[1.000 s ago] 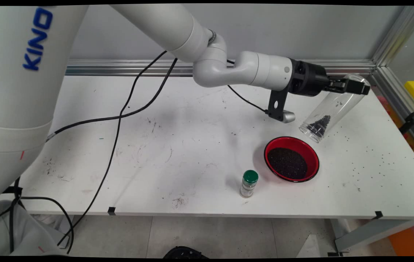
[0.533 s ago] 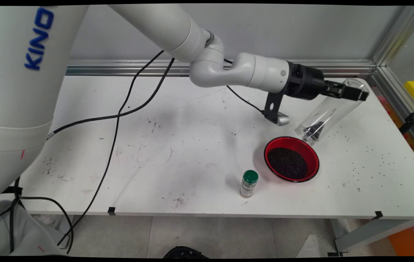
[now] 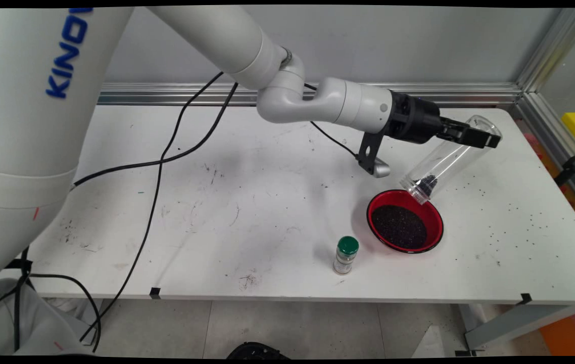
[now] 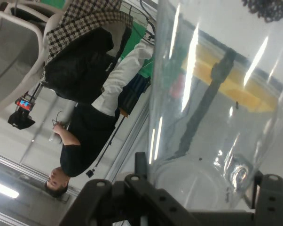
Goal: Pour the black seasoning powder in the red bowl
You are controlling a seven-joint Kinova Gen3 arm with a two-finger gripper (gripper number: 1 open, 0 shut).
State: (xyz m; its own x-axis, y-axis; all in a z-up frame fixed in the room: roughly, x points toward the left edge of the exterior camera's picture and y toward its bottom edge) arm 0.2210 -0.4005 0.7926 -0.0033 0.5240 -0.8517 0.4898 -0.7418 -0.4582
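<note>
A: While the black two-finger gripper (image 3: 474, 137) hangs over the right end of the white table (image 3: 247, 212), we see it clamped on one clear plastic cylindrical jar (image 3: 448, 158), gripped near its closed base.

B: We agree; in the hand view the gripper's fingers (image 4: 268, 197) sit on either side of the clear plastic cylindrical jar (image 4: 212, 103), closed against its wall.

A: How does the jar look to us?

B: Transparent, with glare streaks on its wall. It is tilted mouth-down toward the near left, and a small clump of black seeds (image 3: 426, 182) sits at its mouth.

A: The mouth hangs just above the far rim of the one red round bowl (image 3: 404, 221). We cannot tell whether they touch.

B: The bowl holds a dark layer of the same black grains (image 3: 398, 226).

A: Our count, then: one jar, one bowl, and one small glass spice bottle with a green cap (image 3: 346, 255) upright, just left of the bowl and nearer us.

B: Loose black specks (image 3: 525, 215) are scattered over the table to the right of the bowl; too many for us to count.
</note>
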